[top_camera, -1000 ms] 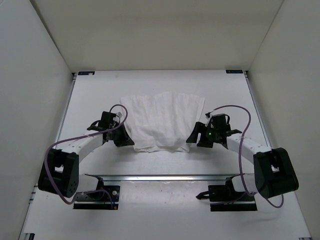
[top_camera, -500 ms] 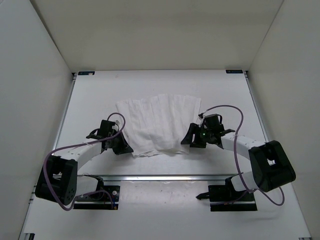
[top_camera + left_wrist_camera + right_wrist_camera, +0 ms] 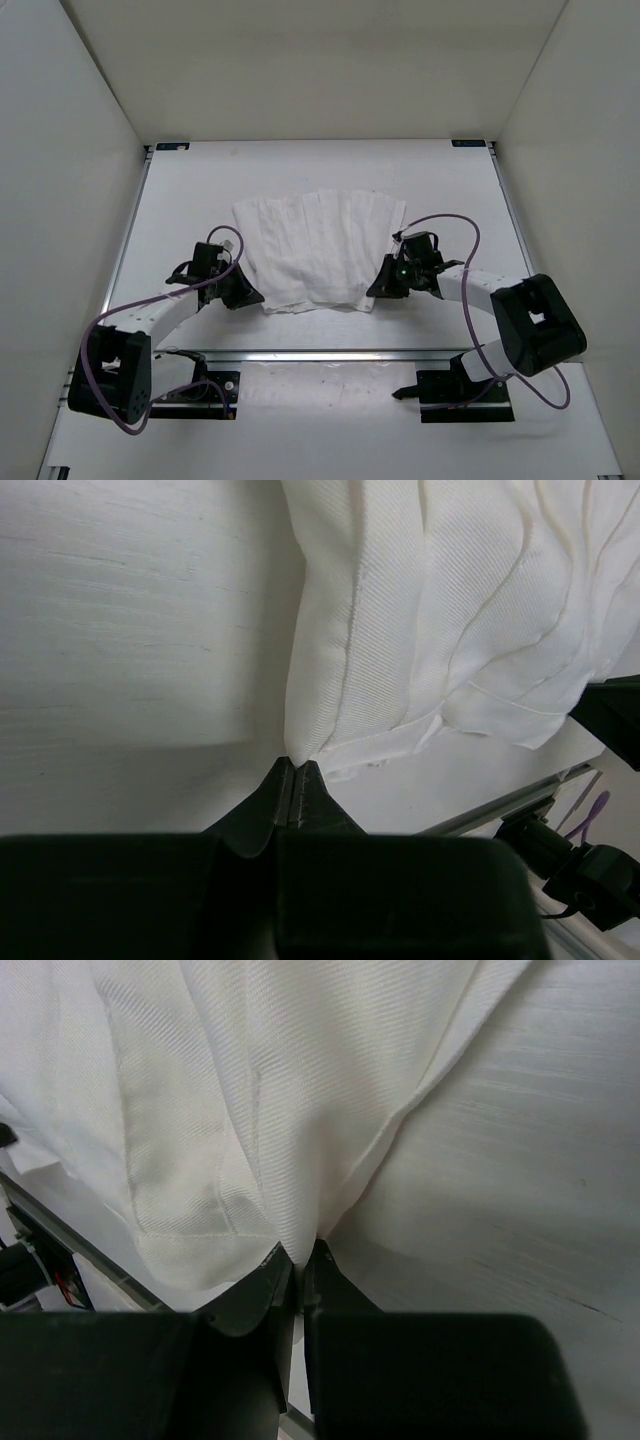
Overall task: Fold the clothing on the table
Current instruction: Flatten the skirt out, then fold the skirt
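"Clothing (image 3: 320,250) first: where does it lie?"

"Flat on the table (image 3: 180,200), about midway across and a little nearer the arms than the far wall (image 3: 320,60). It is white, ribbed and creased lengthwise, fanned wider at the far edge than at the near one."

"And the left gripper (image 3: 252,296)?"

"Low at the near left corner of the cloth. From the left wrist, the left gripper (image 3: 295,772) has its jaws pressed together, and the hemmed corner of the clothing (image 3: 440,610) runs right down into the tips. It is clenched on that corner."

"The right gripper (image 3: 380,288)?"

"At the near right corner. From its own wrist, the right gripper (image 3: 297,1257) is closed to a thin slit, with a fold of the clothing (image 3: 250,1070) drawn down between the fingers. It grips the cloth too."

"Anything else around?"

"A metal rail (image 3: 330,353) crosses the table just in front of the arm bases, and a purple cable (image 3: 455,215) loops over each arm."
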